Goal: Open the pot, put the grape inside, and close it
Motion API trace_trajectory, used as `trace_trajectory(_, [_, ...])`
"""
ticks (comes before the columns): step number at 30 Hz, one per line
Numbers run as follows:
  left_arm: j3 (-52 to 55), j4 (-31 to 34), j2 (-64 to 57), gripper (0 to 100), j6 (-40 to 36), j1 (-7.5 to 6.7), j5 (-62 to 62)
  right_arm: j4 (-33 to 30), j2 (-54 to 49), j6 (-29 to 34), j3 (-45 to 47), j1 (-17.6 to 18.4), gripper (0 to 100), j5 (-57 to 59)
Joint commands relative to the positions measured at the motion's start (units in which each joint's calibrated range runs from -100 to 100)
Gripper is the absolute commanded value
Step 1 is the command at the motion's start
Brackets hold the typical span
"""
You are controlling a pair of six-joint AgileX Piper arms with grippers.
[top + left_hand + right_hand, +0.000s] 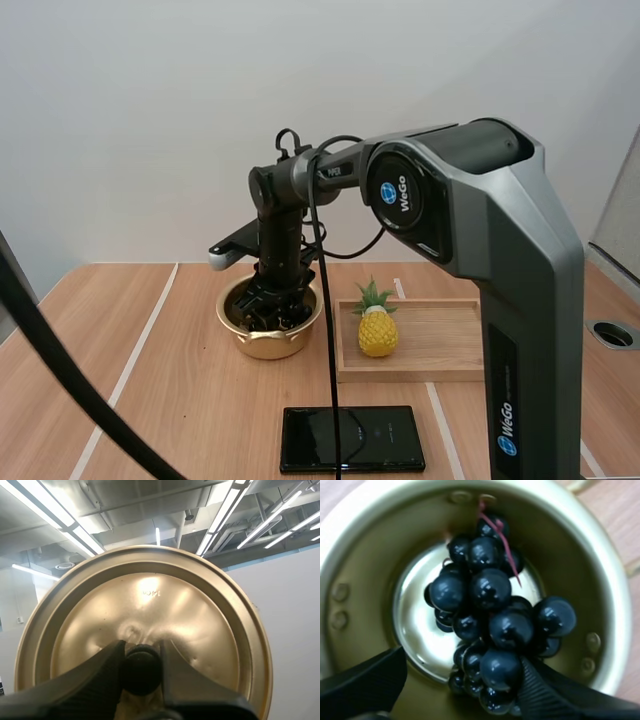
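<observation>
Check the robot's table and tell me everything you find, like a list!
Surface: wooden table, pale strips across it.
Job's things: gold pot open; dark grapes inside it; lid off.
Clutter: wooden tray beside the pot, toy pineapple standing in it; flat black slab, maybe a phone, nearer the front.
Grippers: left gripper, jaws pinching the lid's black knob; right gripper down in the pot, jaws apart beside the grapes.
Cables: nothing seen beyond the robot's own.
Surroundings: plain pale wall behind the table.
</observation>
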Motion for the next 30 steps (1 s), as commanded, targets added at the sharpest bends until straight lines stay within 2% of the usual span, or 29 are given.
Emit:
trace_trajectory(1, [-0.14,0.51,0.01,0,0.02,0.06,-0.31,0.84,-1.58,0.06,-0.94,0.34,100,0.39])
trace_trajectory(6, [-0.14,0.51,0.01,0,0.28,0.06,-0.09,0.61,-4.26,0.06,-0.94,0.42,100,-1.49])
trace_trajectory(15, [-0.14,0.51,0.01,0,0.28,0.06,-0.09,-7.71,-10.22,0.16,-0.94,0.42,100,-6.01])
trace_trajectory(18, [-0.14,0.51,0.01,0,0.28,0.06,-0.09,-8.60,-12.96,0.64,-0.94,0.42,100,-8.80])
trace_trajectory(25, [-0.14,0.51,0.01,0,0.28,0.06,-0.09,-13.72,-21.02,8.16,-0.94,0.27,100,-17.78])
trace_trajectory(30, [-0.14,0.51,0.01,0,0.28,0.06,-0.09,-14.02,-26.65,12.43,-0.94,-2.37,100,-23.69])
